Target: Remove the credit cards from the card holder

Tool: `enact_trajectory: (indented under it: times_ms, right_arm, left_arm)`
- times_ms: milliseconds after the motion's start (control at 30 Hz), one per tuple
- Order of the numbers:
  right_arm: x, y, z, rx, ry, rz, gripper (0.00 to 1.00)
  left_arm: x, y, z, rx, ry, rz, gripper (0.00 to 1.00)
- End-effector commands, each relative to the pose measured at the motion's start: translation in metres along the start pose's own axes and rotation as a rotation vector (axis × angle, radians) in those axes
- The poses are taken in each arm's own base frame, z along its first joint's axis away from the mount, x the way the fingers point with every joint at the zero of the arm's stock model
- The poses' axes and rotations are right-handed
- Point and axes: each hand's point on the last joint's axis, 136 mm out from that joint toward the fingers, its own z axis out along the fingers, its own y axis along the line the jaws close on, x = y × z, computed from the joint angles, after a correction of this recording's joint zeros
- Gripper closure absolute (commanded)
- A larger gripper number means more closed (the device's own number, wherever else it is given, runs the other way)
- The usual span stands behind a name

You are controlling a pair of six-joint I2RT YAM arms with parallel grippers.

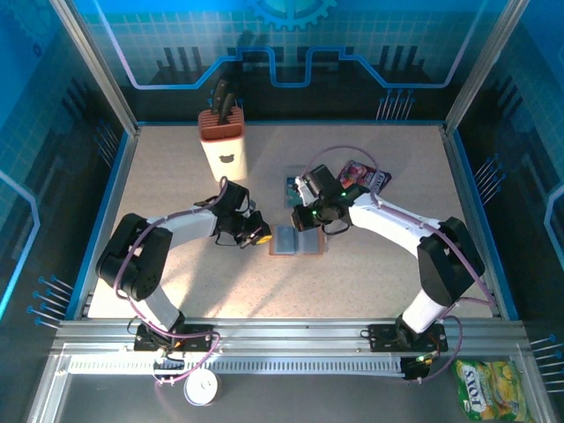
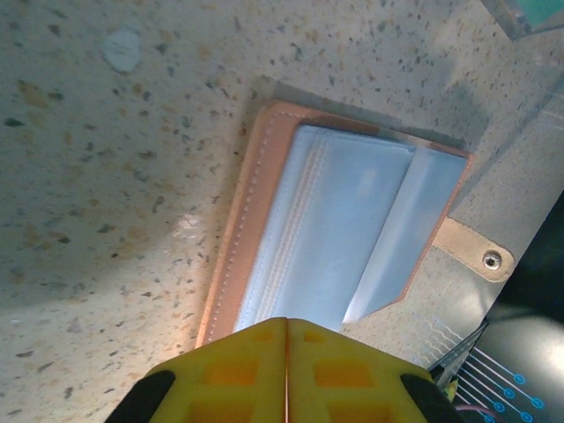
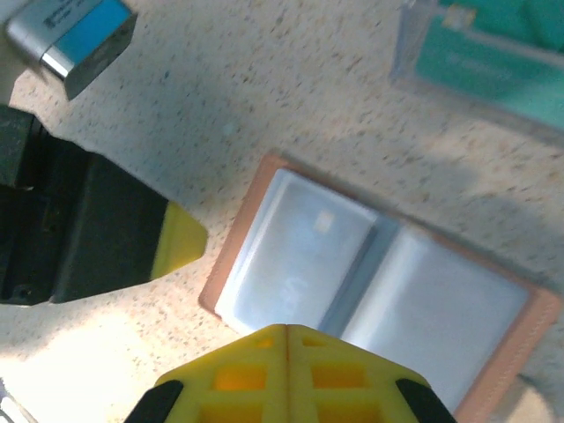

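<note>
Yellow fingers (image 2: 238, 374) of the left gripper (image 2: 286, 370) are pressed flat together, seam tight, nothing pinched between them. Just past their tips lies the card holder (image 2: 344, 225), spread open on the speckled table (image 2: 115, 176), with its blue-grey pockets facing up, a tan stitched rim around them and the snap tab (image 2: 480, 256) sticking out to one side. Whether the tips actually touch the rim, I cannot tell.

Over to the right gripper (image 3: 284, 370), and it's the same story: yellow pads closed on each other and empty, poised over the edge of the open holder. From this wrist the left gripper's yellow tip shows just beside the holder's left rim, so the two grippers flank it from either side. Faint markings show through one frosted pocket, but they are too blurred to say whether a card sits behind it.

From above, the holder lies mid-table between the two arms. Farther back, near the right arm's wrist, a clear plastic box with something teal in it stands on the table, apart from the holder. Beyond that to the right sits a purple snack packet (image 1: 363, 175), and far left stands a knife block (image 1: 222, 141).
</note>
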Motion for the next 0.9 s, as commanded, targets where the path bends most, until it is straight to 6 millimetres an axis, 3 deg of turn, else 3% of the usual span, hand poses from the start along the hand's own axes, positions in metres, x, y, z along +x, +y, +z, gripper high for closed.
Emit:
enact_trajectory:
  times_ms: [0, 167, 600, 867]
  right_arm:
    - [0.004, 0.013, 0.001, -0.061, -0.015, 0.063, 1.00]
    - [0.020, 0.008, 0.012, -0.069, 0.021, 0.124, 1.00]
    - [0.027, 0.013, 0.030, -0.137, 0.052, 0.198, 1.00]
    - [0.027, 0.013, 0.043, -0.161, 0.103, 0.245, 0.89]
  left_arm:
    - [0.004, 0.000, 0.002, -0.016, -0.016, 0.030, 0.92]
    - [0.005, 0.000, 0.008, -0.024, -0.004, 0.034, 0.93]
    - [0.002, 0.010, 0.018, -0.057, -0.001, 0.031, 0.95]
    - [0.003, 0.021, 0.023, -0.086, 0.005, 0.027, 0.96]
